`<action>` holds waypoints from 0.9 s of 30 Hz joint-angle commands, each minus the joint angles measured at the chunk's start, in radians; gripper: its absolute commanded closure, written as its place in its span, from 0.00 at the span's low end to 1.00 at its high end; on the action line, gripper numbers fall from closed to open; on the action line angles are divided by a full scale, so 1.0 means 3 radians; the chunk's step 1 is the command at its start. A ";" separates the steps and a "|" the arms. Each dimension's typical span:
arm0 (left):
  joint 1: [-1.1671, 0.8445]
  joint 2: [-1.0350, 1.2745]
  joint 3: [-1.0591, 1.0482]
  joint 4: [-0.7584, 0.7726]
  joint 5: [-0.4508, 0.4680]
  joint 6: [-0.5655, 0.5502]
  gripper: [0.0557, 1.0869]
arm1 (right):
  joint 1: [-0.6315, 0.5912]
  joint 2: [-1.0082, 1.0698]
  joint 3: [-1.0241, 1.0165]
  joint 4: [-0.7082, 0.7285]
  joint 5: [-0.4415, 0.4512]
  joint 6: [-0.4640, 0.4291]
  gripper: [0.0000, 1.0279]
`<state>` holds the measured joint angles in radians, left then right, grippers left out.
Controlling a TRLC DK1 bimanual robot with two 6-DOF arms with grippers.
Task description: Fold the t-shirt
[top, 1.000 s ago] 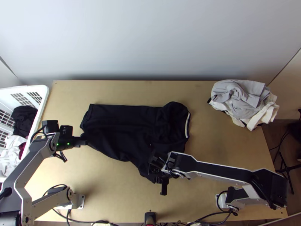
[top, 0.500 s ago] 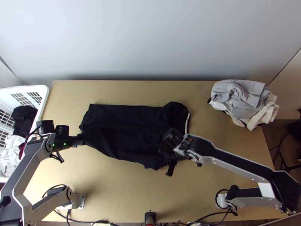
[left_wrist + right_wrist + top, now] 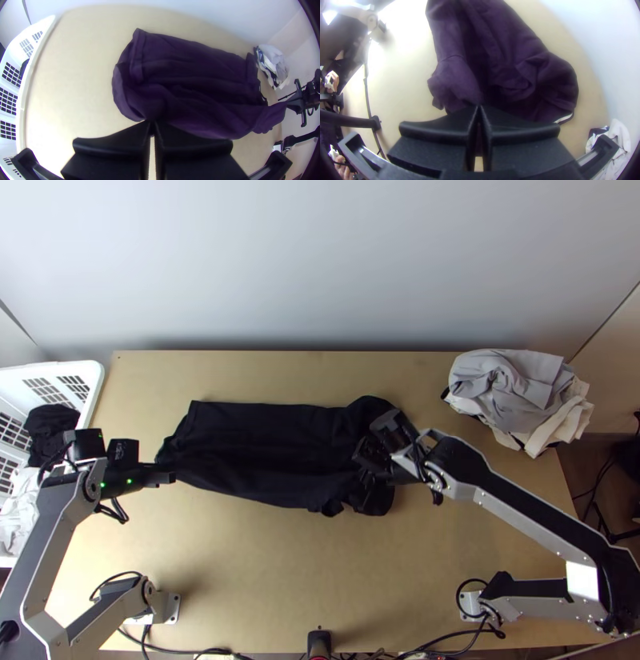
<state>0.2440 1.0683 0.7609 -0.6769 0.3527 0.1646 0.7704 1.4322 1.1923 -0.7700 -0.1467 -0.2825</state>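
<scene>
The left gripper (image 3: pixel 170 478) is at the dark t-shirt's left end, and the right gripper (image 3: pixel 364 476) is over its right part. The black t-shirt (image 3: pixel 256 448) lies partly spread and rumpled on the table. In the left wrist view my left gripper (image 3: pixel 152 122) is shut on the shirt's near left edge, and the dark cloth (image 3: pixel 193 66) stretches away from it. In the right wrist view my right gripper (image 3: pixel 479 107) is shut on a bunched part of the shirt (image 3: pixel 500 53); a white stripe shows at the shirt's end.
A pile of grey and white clothes (image 3: pixel 520 392) lies at the table's back right. The white basket (image 3: pixel 94 390) with dark and white clothes stands at the left edge. Cables (image 3: pixel 208 653) run along the near edge of the table (image 3: pixel 264 580).
The right gripper has moved up the picture and a little right, carrying the shirt's near part back over the rest. The left gripper has risen slightly with its edge of cloth.
</scene>
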 commanded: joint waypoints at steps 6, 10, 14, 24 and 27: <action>-0.0113 0.0289 0.0435 0.0180 0.0036 -0.0191 0.97 | -0.0405 0.0395 0.0674 0.0046 0.0039 -0.0148 0.97; -0.0123 0.0576 0.0624 0.0329 0.0031 -0.0273 0.97 | -0.0548 0.0646 0.0955 0.0123 0.0039 -0.0214 0.97; -0.0123 0.0898 0.0864 0.0467 0.0031 -0.0365 0.97 | -0.0676 0.0948 0.1282 0.0123 0.0034 -0.0255 0.97; -0.0338 0.1808 0.1616 0.0559 -0.0015 -0.0441 0.97 | -0.0973 0.1648 0.1972 0.0123 0.0039 -0.0326 0.97; -0.0404 0.2079 0.1805 0.0559 -0.0071 -0.0441 0.97 | -0.1070 0.1842 0.2141 0.0123 0.0039 -0.0347 0.97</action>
<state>0.1635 1.5196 1.1709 -0.5209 0.3550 0.0406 0.5106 1.8553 1.7107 -0.7349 -0.1356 -0.3721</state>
